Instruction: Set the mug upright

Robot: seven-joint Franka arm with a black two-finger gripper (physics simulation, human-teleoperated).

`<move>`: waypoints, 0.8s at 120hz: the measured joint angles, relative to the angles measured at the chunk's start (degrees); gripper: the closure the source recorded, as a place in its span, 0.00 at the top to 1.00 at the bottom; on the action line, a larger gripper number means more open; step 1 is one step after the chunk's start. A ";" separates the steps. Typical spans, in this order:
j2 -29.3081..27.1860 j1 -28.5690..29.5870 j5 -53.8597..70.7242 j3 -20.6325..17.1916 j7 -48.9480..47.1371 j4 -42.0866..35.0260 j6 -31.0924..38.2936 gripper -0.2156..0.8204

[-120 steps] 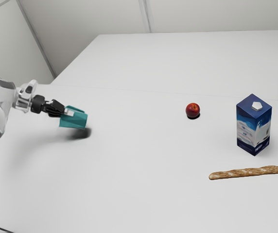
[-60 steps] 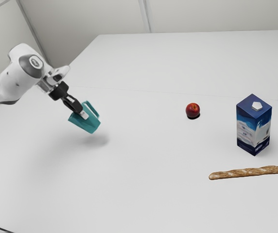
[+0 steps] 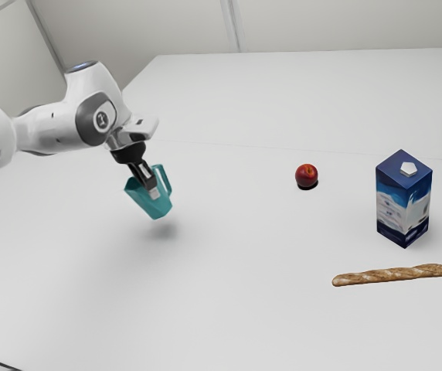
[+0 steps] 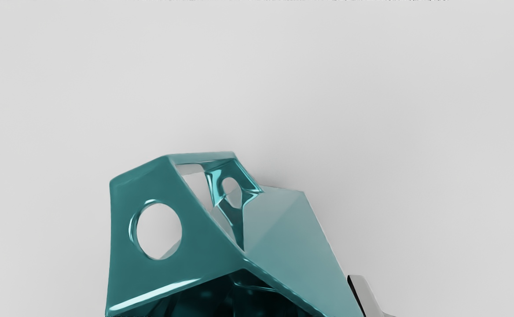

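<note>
Reaching nearer the carton point(image 3: 395, 212) than before, the arm point(image 3: 59, 127) is largest; the carton's print is too small to read. Its gripper point(image 3: 153, 191) clamps the mug point(image 3: 158, 208) aloft, toward the exterior view's left from the carton, tilted but more upright than earlier.

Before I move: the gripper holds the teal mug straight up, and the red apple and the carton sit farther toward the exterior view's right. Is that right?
Not quite: the mug is tilted in the gripper, not straight up; the exterior view shows its sides slanting. The apple and the carton do sit farther toward that view's right.
</note>
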 joint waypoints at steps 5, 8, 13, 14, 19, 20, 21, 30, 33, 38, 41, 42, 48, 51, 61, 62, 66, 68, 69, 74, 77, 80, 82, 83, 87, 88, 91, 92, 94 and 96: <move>0.39 -0.32 0.97 -0.28 -1.12 0.01 0.57 0.03; 0.65 -0.46 1.56 -0.45 -1.79 0.04 0.86 0.03; 1.22 -0.46 2.53 -0.85 -2.86 0.12 1.31 0.03; 1.35 -0.46 2.69 -0.92 -3.06 0.14 1.41 0.03; 2.10 -0.50 3.38 -1.15 -4.05 0.28 1.88 0.03; 2.25 -0.51 3.50 -1.19 -4.23 0.30 1.98 0.03; 2.40 -0.52 3.62 -1.22 -4.42 0.32 2.07 0.03; 3.50 -0.93 4.58 -1.34 -6.00 0.41 2.97 0.03; 3.84 -1.12 4.85 -1.35 -6.51 0.40 3.24 0.03; 4.34 -1.39 5.41 -1.37 -7.36 0.35 3.65 0.03; 4.62 -1.50 5.77 -1.37 -7.87 0.35 3.87 0.03; 4.71 -1.54 5.90 -1.39 -8.03 0.35 3.93 0.03; 5.25 -1.86 6.54 -1.39 -9.00 0.34 4.34 0.03; 5.48 -1.96 6.76 -1.40 -9.45 0.29 4.52 0.03; 6.17 -2.06 7.30 -1.42 -10.84 0.22 4.99 0.03; 6.24 -2.06 7.34 -1.43 -10.97 0.21 5.03 0.03; 6.45 -2.04 7.47 -1.44 -11.47 0.19 5.18 0.03; 6.55 -2.05 7.52 -1.44 -11.71 0.19 5.24 0.03; 6.60 -2.05 7.55 -1.44 -11.82 0.20 5.27 0.03; 6.75 -2.07 7.65 -1.44 -12.39 0.21 5.41 0.03; 6.80 -2.09 7.69 -1.45 -12.71 0.19 5.47 0.03; 6.83 -2.13 7.73 -1.46 -13.02 0.18 5.54 0.03; 6.84 -2.15 7.75 -1.46 -13.22 0.18 5.57 0.03; 6.85 -2.17 7.76 -1.46 -13.32 0.18 5.59 0.03; 6.86 -2.24 7.79 -1.46 -13.69 0.18 5.65 0.04; 6.87 -2.26 7.80 -1.46 -13.78 0.17 5.66 0.04; 6.87 -2.31 7.80 -1.46 -14.04 0.17 5.68 0.05; 6.87 -2.32 7.80 -1.46 -14.12 0.17 5.68 0.05; 6.88 -2.33 7.78 -1.47 -14.26 0.17 5.69 0.06; 6.88 -2.33 7.75 -1.47 -14.40 0.17 5.69 0.07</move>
